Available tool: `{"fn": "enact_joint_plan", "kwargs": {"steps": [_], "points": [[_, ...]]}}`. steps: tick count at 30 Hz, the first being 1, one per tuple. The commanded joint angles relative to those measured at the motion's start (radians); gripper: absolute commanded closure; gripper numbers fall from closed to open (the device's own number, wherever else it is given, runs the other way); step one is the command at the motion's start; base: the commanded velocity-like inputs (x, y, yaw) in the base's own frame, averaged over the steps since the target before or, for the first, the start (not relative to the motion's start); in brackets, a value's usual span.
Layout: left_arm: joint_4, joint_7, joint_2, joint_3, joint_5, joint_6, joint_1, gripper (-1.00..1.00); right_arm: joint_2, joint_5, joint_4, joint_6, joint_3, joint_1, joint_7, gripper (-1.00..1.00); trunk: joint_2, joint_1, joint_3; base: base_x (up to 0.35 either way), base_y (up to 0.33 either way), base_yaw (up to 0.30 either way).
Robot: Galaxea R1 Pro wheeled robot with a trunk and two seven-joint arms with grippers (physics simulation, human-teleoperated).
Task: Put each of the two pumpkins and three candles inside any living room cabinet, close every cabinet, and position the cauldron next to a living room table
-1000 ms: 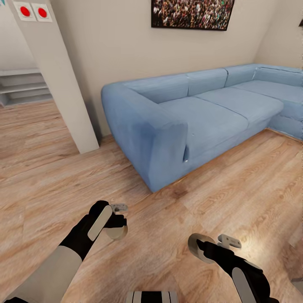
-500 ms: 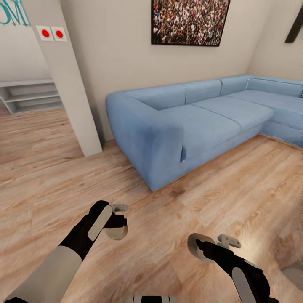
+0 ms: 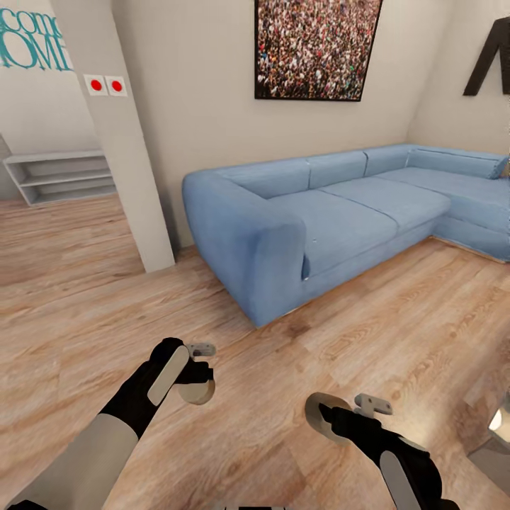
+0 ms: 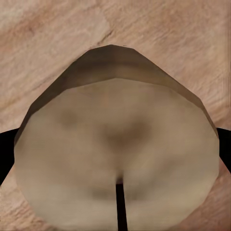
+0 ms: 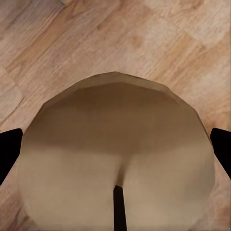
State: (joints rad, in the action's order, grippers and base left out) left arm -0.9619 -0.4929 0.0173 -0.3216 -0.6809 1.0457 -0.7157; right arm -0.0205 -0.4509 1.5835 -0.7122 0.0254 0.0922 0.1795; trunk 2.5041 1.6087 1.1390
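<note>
**Two candles in transit, sofa ahead**

Hidden/cut off: the fingers of both grippers are mostly covered by what they carry. L wrist view is nearly all candle (image 4: 115,159), a beige top w/ a dark wick, black finger (image 4: 6,154) slivers at either side. R wrist view shows much the same, candle (image 5: 115,159) w/ black slivers at the sides. Wall lettering at upper left is cropped. A grey object at the lower right edge is cut off, can't tell what it is.

Head view: left gripper (image 3: 195,375) is clamped on a pale candle (image 3: 197,389) over the floor (image 3: 85,312). Right gripper (image 3: 333,418) is clamped on the other candle (image 3: 322,418), also above bare boards, well apart from the first.

Room: open wood floor lies around both arms and off to the left past a white pillar (image 3: 124,149) w/ two red buttons (image 3: 105,85). Blue corner sofa (image 3: 319,212) blocks ahead-right, its near arm closest. Grey shelves (image 3: 60,173) sit far left. A crowd picture (image 3: 315,46) hangs over the sofa.
</note>
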Motion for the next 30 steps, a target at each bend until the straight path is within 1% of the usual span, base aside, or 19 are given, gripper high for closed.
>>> {"fn": "enact_joint_plan", "kwargs": {"steps": [1, 10, 13, 19, 24, 30], "points": [[-0.001, -0.01, 0.001, -0.004, -0.01, 0.001, -0.001, 1.0, -0.001, -0.009, 0.001, -0.002, 0.003, 0.0, 0.011, 1.0, 0.0, -0.001, -0.003, -0.001, 0.0, 0.0], [-0.001, -0.01, 0.001, -0.004, -0.009, 0.001, -0.001, 1.0, -0.002, -0.008, 0.001, -0.006, 0.006, 0.0, 0.012, 1.0, -0.002, -0.005, -0.038, -0.006, 0.0, 0.0], [-0.001, -0.01, 0.001, -0.004, -0.01, 0.001, -0.001, 1.0, -0.002, -0.008, 0.001, -0.007, 0.006, 0.0, 0.011, 1.0, -0.003, -0.006, -0.049, -0.199, 0.013, 0.0], [-0.002, -0.01, 0.001, -0.004, -0.011, 0.001, -0.001, 1.0, -0.001, -0.009, 0.001, -0.007, 0.007, 0.0, 0.011, 1.0, -0.004, -0.009, -0.073, -0.304, 0.057, 0.0], [-0.001, -0.01, 0.001, -0.004, -0.014, 0.001, -0.001, 1.0, -0.001, -0.01, 0.001, -0.007, 0.006, 0.0, 0.01, 1.0, -0.039, -0.028, -0.088, -0.305, 0.057, 0.0], [-0.003, -0.009, 0.002, -0.004, -0.017, 0.001, -0.001, 1.0, -0.001, -0.011, 0.001, -0.007, 0.005, 0.0, 0.009, 1.0, -0.081, -0.051, -0.109, -0.063, 0.008, -0.168]]}}
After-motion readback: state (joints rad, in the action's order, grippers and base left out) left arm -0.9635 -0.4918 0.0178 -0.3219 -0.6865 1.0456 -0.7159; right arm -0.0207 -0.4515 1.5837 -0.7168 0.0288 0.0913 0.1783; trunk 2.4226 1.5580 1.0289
